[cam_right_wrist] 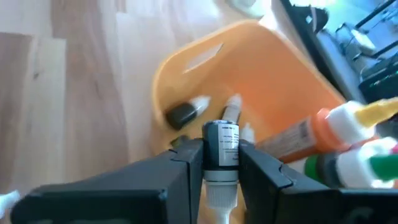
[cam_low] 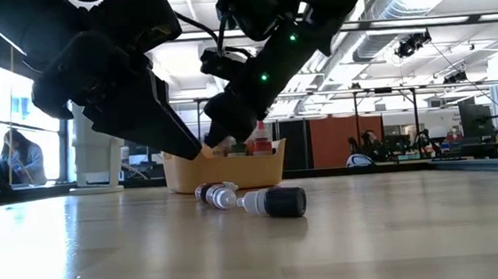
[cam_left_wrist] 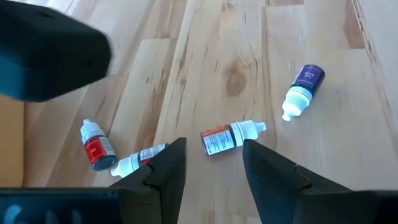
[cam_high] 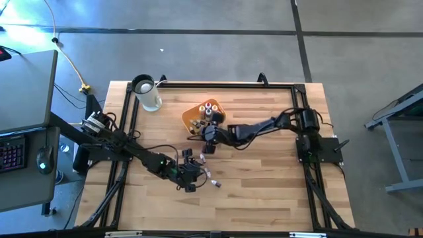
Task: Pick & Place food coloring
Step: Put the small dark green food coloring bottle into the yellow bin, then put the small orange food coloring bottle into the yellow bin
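Several small food coloring bottles lie on their sides on the wood: an orange-labelled one (cam_left_wrist: 225, 138), a red one (cam_left_wrist: 96, 148), a pale-capped one (cam_left_wrist: 138, 160) and a dark purple one (cam_left_wrist: 304, 86). My left gripper (cam_left_wrist: 214, 155) (cam_high: 189, 174) hovers open over the orange-labelled bottle, one finger on each side of it. My right gripper (cam_right_wrist: 221, 158) (cam_high: 209, 135) is shut on a dark bottle (cam_right_wrist: 222, 143) at the near edge of the yellow-orange tray (cam_right_wrist: 261, 68) (cam_high: 196, 111). More bottles and tubes (cam_right_wrist: 311, 134) sit in the tray. My right gripper pinches the dark bottle by its labelled body (cam_right_wrist: 222, 149) between the two fingers. The bottle lies along the fingers, its pale cap (cam_right_wrist: 221, 190) toward the wrist. It is lifted clear, above the tray's near rim.
A white jug (cam_high: 148, 93) stands near the table's far left corner. In the low view two bottles (cam_low: 263, 201) lie in front of the tray (cam_low: 225, 173). Black frame rails (cam_high: 225, 84) run along the table's edges. Bare wood lies toward the near and right edges.
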Available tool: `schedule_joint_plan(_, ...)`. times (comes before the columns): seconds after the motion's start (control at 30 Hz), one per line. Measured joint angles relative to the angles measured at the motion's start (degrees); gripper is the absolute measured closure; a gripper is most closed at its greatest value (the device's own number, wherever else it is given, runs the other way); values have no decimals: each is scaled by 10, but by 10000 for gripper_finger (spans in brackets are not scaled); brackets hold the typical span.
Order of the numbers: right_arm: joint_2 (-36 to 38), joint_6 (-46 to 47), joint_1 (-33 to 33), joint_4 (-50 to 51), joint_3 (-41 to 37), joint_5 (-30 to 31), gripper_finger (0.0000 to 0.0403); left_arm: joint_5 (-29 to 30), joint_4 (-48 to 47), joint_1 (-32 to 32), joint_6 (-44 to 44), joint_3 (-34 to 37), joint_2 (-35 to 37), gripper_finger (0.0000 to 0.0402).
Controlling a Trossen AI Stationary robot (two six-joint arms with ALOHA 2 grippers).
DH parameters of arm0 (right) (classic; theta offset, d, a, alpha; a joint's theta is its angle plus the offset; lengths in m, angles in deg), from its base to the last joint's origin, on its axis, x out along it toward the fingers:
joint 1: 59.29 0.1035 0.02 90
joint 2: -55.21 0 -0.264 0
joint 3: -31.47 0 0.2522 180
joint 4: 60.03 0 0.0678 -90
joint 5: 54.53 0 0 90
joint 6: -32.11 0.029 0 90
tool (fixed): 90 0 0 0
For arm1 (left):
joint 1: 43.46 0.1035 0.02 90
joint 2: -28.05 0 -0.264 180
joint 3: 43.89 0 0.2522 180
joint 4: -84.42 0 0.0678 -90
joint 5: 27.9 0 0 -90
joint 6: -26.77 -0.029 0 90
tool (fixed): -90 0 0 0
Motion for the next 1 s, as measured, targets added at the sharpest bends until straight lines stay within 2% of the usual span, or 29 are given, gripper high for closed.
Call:
schedule_joint_plan(0.1, 1, -41, -12, -26, 0, -4, 319, 0, 0, 0, 0, 0, 0, 244)
schedule_joint_plan(0.2, 1, -41, -29, -26, 0, -33, 309, 0, 0, 0, 0, 0, 0, 244)
schedule_joint_plan(0.33, 1, -25, -48, -15, 0, -74, 275, -1, 0, 0, 0, 0, 0, 244)
schedule_joint_plan(0.5, 4, -25, -44, -2, -2, -68, 235, -2, 0, 0, 0, 0, 0, 244)
schedule_joint_plan(0.63, 16, -25, 0, 75, -2, -79, 227, -2, 0, 0, -4, 0, 0, 244)
schedule_joint_plan(0.8, 61, -3, 76, 194, -2, 8, 226, -5, 0, 0, -37, 0, 0, 244)
schedule_joint_plan(1.0, 131, 78, 158, 312, -2, 24, 226, -23, 3, 0, -110, 0, 0, 244)
